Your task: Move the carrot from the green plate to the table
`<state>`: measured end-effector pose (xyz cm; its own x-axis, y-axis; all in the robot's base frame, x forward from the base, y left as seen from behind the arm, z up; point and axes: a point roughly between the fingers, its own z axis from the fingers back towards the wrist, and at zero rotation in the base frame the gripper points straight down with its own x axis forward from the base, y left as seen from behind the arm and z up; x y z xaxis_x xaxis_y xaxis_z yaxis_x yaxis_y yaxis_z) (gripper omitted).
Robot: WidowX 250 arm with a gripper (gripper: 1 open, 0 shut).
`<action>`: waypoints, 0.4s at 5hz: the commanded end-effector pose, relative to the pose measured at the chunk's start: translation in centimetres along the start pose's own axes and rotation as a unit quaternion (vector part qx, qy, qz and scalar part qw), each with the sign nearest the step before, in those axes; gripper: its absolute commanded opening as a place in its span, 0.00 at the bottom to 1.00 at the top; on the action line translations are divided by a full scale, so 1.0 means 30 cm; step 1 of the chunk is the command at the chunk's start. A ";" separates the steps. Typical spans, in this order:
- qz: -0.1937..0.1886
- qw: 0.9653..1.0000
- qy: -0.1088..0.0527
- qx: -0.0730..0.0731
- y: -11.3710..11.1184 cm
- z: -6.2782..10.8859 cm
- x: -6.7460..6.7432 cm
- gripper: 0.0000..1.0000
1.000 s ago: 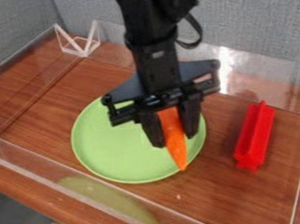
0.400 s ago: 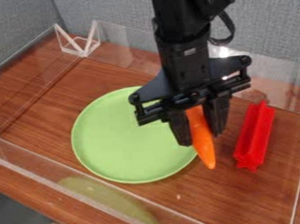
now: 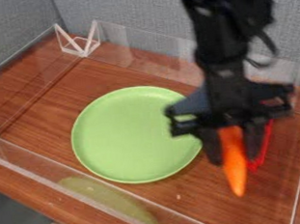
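My gripper (image 3: pixel 232 137) is shut on the carrot (image 3: pixel 235 169), an orange tapered toy that hangs point-down from the black fingers. It is held above the reddish-brown table (image 3: pixel 60 81), to the right of the green plate (image 3: pixel 128 133) and past its rim. The round lime plate lies flat with nothing on it. The arm and gripper are blurred by motion. The carrot's stem end is hidden between the fingers.
A red ribbed block (image 3: pixel 260 143) lies just behind the gripper at the right, mostly hidden by it. Clear acrylic walls (image 3: pixel 81 191) edge the table at the front and sides. A white-edged corner piece (image 3: pixel 78 38) sits at the back left.
The gripper has carried the carrot to the right, from over the plate's right part to past its rim, slightly lower, with the wrist rolled. The plate and the red block have stayed put.
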<state>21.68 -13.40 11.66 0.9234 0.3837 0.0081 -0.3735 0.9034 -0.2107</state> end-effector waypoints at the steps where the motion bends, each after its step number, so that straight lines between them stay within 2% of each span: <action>1: -0.049 0.999 0.002 -0.022 -0.071 -0.015 -0.025 0.00; 2: -0.137 0.990 0.026 -0.019 -0.085 -0.053 -0.013 0.00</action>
<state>21.54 -15.93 9.35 0.9941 0.1066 -0.0192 -0.1083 0.9707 -0.2146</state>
